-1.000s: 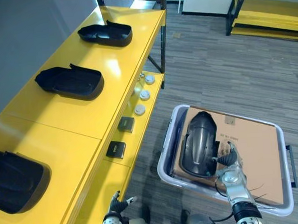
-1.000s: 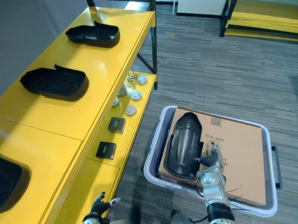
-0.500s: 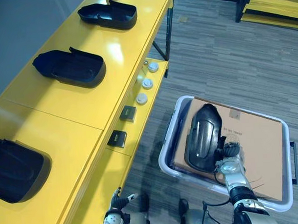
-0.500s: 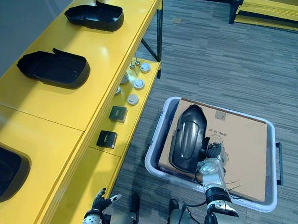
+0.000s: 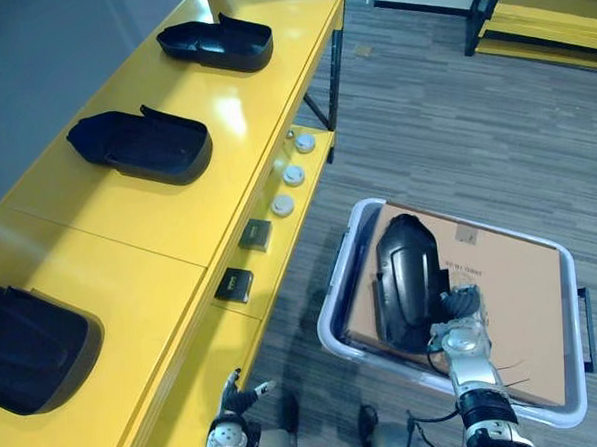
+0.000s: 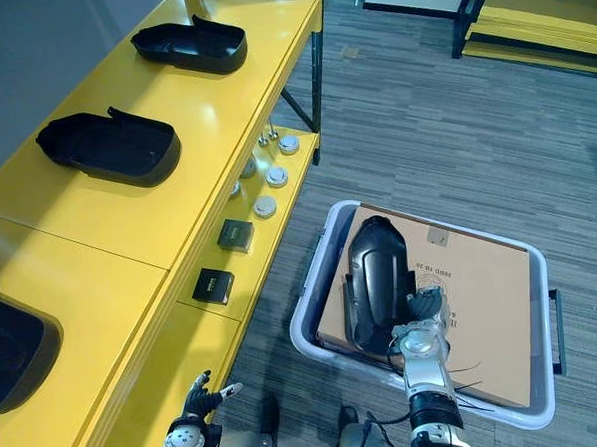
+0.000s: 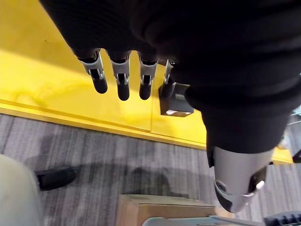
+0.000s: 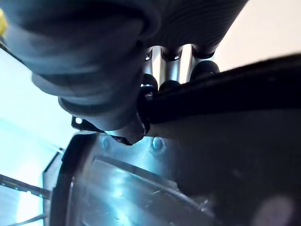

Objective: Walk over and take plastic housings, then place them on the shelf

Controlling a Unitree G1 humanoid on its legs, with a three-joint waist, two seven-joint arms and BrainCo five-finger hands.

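Housings (image 5: 142, 147) lie on the shelf (image 5: 178, 220), left of a bin (image 5: 327, 327) with cardboard (image 5: 512, 292) under another housing (image 5: 404, 278).

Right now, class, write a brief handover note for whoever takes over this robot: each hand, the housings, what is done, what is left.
Right hand: shut on the edge of the black housing, which lies on a cardboard box inside the grey bin.
Left hand: open, idle, low beside the yellow shelf.
Done: far housing, middle housing and near housing lie on the shelf top.
Left: lift the gripped one out and place it on the shelf.
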